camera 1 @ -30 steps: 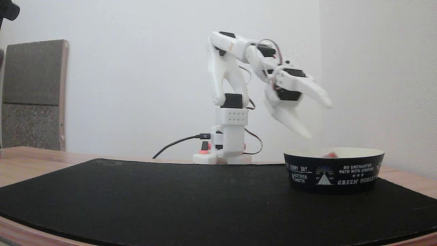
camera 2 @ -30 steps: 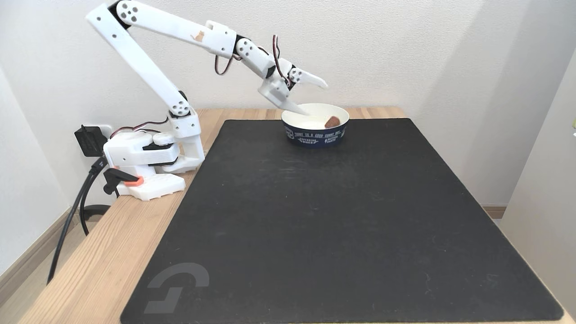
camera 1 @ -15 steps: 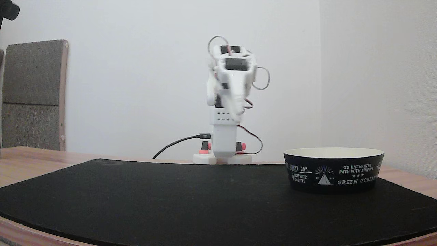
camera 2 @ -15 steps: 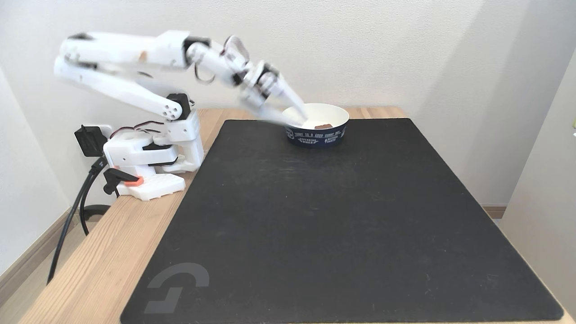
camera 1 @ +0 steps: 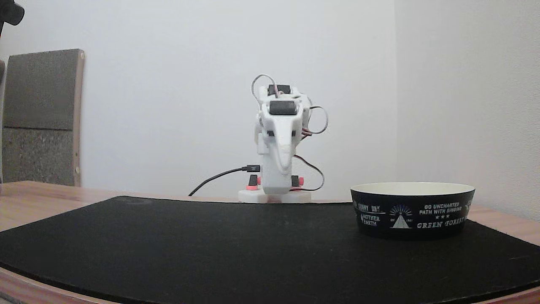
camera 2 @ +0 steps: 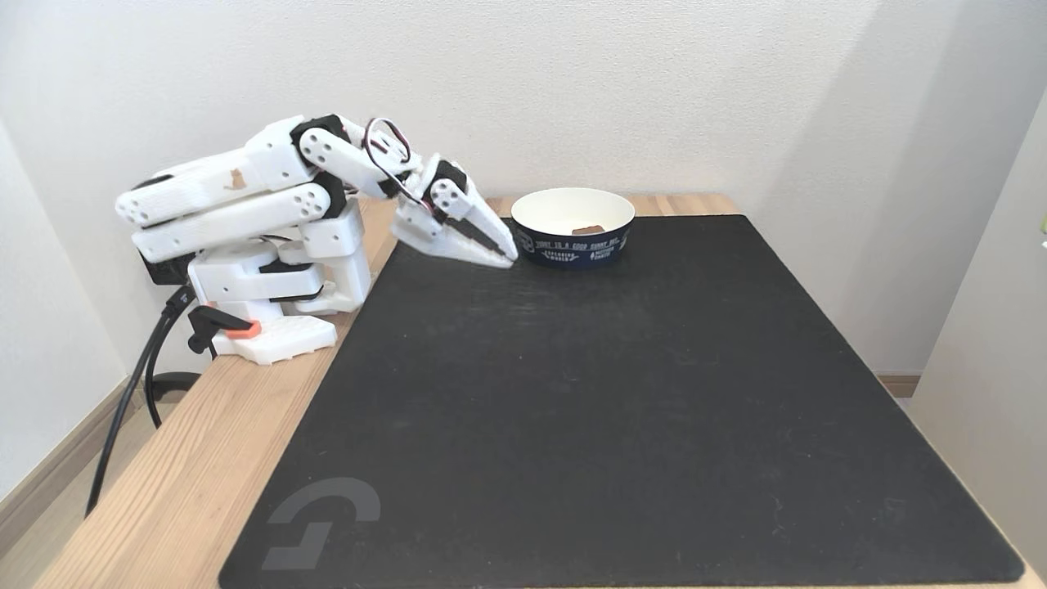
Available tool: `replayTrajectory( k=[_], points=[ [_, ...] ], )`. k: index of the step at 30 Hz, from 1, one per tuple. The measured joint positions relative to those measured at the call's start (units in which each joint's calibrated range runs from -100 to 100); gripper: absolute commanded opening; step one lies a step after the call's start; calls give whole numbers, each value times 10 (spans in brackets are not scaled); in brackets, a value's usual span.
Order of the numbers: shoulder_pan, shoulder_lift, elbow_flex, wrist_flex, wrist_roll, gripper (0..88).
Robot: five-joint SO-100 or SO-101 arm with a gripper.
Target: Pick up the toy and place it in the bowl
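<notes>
As toy (camera 2: 587, 229) lies inside bowl (camera 2: 572, 245) | placement done | pincer (camera 2: 509, 257) together, empty, beside bowl.

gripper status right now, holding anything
Gripper: shut, holding nothing; the toy lies in the bowl.

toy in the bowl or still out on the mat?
In. In a fixed view the toy lies on the cream floor of the bowl; the hand is beside the bowl, holding nothing.
</notes>
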Motion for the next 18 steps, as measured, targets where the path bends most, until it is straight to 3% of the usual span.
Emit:
replayTrajectory(
  k=[6, 18],
  points=[
    [-19, -3, -4, 67, 0, 25],
    [-24, -3, -5, 79, 0, 25]
  ],
)
